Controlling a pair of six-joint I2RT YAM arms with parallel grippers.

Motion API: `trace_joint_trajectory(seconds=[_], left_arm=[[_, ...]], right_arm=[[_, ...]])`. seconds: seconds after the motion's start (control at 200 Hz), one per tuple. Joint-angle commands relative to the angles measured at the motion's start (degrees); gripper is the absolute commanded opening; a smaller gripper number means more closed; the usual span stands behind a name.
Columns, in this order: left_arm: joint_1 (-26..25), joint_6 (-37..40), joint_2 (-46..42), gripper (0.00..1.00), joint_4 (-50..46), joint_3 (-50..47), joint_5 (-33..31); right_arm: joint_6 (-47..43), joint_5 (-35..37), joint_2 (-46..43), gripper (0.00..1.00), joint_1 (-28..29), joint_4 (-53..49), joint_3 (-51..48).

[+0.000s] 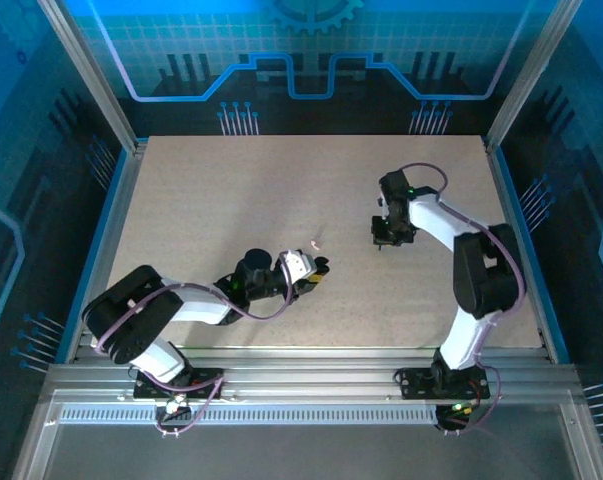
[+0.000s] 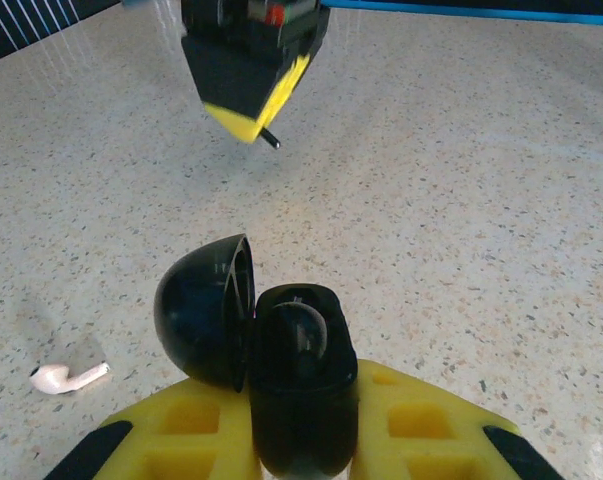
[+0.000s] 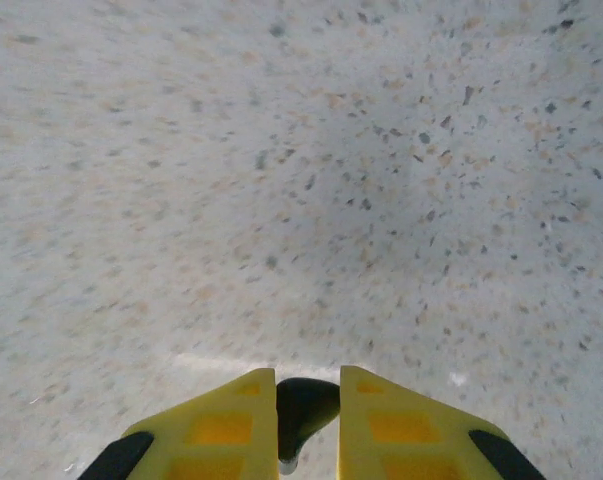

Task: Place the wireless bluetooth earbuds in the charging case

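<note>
The speckled pale surface (image 1: 231,190) carried almost nothing, which left open room around the charging case (image 2: 301,390), the thing everything else was arranged about. The left arm (image 1: 171,310) reached in low from the near side of the case. Its jaws were drawn in tight against the lower body of that black case and held it with the mouth facing up and away. This looked like a way of steadying a small, light shell that would otherwise skid under a push. The right arm (image 1: 481,270) bent in from the case's right, and its jaws hung beyond and above the case, well apart from it. They were pinched nearly together on a black earbud (image 3: 303,405), whose thin stem poked out below the pads. The hold seemed meant to bring the bud down into the case from above. The case's lid (image 2: 206,310) stood swung open to the left, baring the dark well, though whether the rounded shape in that well was a seated bud or only the moulded cavity could not be told. A whitish earbud (image 2: 69,377) lay loose on the surface to the left of the case, near but not touching, untouched by either arm and likely waiting its turn.
</note>
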Motion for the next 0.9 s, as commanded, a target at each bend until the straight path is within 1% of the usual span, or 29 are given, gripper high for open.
trace_joint_trajectory(seconds=[0.0,0.25,0.47,0.56,0.71,0.895], left_arm=[[0.33,-1.13,2.27,0.13,5.94,2.4,1.84],[0.17,-1.81,7.41,0.13,12.31,4.88,2.18],[-0.27,-2.91,11.76,0.13,18.2,7.26,1.37],[-0.45,-3.36,12.91,0.13,20.24,7.89,1.13],[-0.67,-3.64,14.2,0.14,22.56,8.59,0.38],[-1.04,-3.81,14.46,0.14,23.89,9.0,0.29]], right_arm=[[1.81,-1.18,-7.05,0.17,0.88,4.3,-3.78],[3.15,-5.38,-20.59,0.17,1.71,11.55,-12.45],[5.01,-6.94,-32.34,0.17,3.44,18.7,-18.82],[6.01,-7.25,-36.54,0.18,4.38,22.21,-23.15],[7.98,-7.36,-41.37,0.18,5.92,27.59,-27.63],[11.31,-6.49,-43.68,0.19,8.66,34.15,-31.8]])
